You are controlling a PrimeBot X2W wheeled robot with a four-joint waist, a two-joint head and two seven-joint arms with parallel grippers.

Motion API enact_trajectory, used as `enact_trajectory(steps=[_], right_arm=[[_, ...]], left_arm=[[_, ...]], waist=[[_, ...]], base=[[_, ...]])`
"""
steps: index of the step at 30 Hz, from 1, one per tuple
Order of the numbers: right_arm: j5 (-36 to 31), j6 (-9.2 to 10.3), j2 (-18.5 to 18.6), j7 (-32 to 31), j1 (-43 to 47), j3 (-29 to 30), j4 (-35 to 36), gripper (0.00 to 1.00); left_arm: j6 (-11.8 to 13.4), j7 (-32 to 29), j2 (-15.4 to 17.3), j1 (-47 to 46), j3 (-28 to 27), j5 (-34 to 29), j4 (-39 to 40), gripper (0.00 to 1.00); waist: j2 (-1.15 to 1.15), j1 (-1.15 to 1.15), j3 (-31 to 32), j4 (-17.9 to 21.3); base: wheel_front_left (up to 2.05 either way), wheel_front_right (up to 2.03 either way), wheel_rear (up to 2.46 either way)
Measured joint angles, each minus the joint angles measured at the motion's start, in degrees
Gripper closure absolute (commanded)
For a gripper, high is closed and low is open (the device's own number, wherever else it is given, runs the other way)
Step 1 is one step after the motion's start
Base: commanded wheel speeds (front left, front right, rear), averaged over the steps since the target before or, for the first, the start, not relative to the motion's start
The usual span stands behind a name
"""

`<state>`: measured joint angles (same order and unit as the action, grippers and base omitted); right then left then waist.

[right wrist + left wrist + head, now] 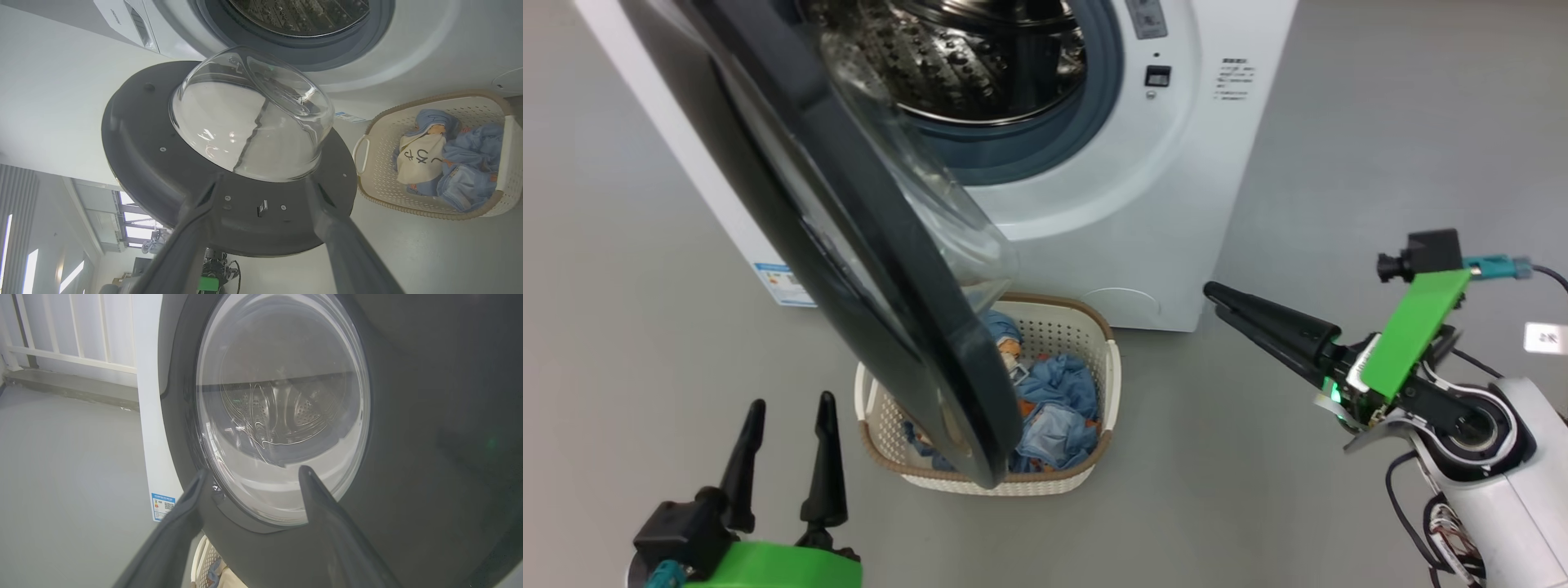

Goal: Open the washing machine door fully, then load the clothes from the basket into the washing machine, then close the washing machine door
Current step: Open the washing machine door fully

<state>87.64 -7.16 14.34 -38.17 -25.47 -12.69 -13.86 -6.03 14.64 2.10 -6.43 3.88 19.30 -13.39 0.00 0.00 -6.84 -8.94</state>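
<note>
The washing machine (1143,204) stands at the back with its steel drum (964,57) exposed. Its black door (849,269) is swung out towards me, the glass bowl window (249,118) bulging on the inner side. Below the door's lower edge sits the cream basket (1066,335), partly hidden by it. Light-blue clothes (1054,400) lie inside, with a cream cloth (421,157) bearing black characters. My left gripper (792,402) is open at the lower left, facing the door's outer face (408,457). My right gripper (1217,298) is open at the right, pointing at the door's inner side (139,143) and holding nothing.
Grey floor (1258,490) surrounds the machine and basket. A blue label sticker (784,282) marks the machine's left side. A white railing (73,355) runs behind the machine. A small white tag (1545,336) lies on the floor at the far right.
</note>
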Motion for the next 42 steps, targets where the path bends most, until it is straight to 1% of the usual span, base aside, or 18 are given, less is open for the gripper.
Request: enact_trajectory(steps=[4,13,18,20,23,25,35,42], right_arm=[[-0.9,0.0,1.1,3.3,1.6,0.0,0.1,0.0],[-2.6,0.0,4.2,10.9,6.2,-0.5,0.3,0.0],[-3.6,0.0,6.0,16.2,8.8,-2.5,0.0,0.0],[-6.1,0.0,7.7,19.9,10.1,-4.5,-0.7,0.0],[-7.4,0.0,9.4,23.8,11.1,-7.6,-1.5,0.0],[-7.4,0.0,9.8,26.5,12.0,-8.8,-2.1,0.0],[-9.6,0.0,13.4,39.6,13.4,-16.9,-5.5,0.0],[-9.5,0.0,14.9,47.5,13.4,-22.7,-7.2,0.0]], left_arm=[[-0.5,0.0,0.0,0.1,-1.2,-0.3,0.0,0.0],[-0.6,0.0,0.0,1.5,-3.0,-0.8,-0.2,0.0],[-0.6,0.0,0.0,2.1,-4.0,-0.9,-0.2,0.0],[-0.6,0.0,0.0,2.1,-4.2,-0.9,-0.2,0.0],[-0.6,0.0,0.0,2.1,-4.4,-0.9,-0.2,0.0],[-1.1,0.0,0.0,2.2,-4.6,-0.9,-0.2,0.0],[-1.1,0.0,0.0,3.2,-5.0,-0.9,-0.2,0.0],[-1.1,0.0,0.0,3.2,-5.0,-0.9,-0.2,0.0]], waist=[[0.0,0.0,0.4,1.2],[0.0,0.0,1.5,3.7],[0.0,0.0,1.9,4.8],[0.0,0.0,2.2,5.3],[0.0,0.0,2.3,5.7],[0.0,0.0,2.4,5.9],[0.0,0.0,2.6,6.4],[0.0,0.0,3.1,6.5]], base=[[0.0,0.0,0.0],[0.0,0.0,0.0],[0.0,0.0,0.0],[0.0,0.0,0.0],[0.0,0.0,0.0],[0.0,0.0,0.0],[0.0,0.0,0.0],[0.0,0.0,0.0]])
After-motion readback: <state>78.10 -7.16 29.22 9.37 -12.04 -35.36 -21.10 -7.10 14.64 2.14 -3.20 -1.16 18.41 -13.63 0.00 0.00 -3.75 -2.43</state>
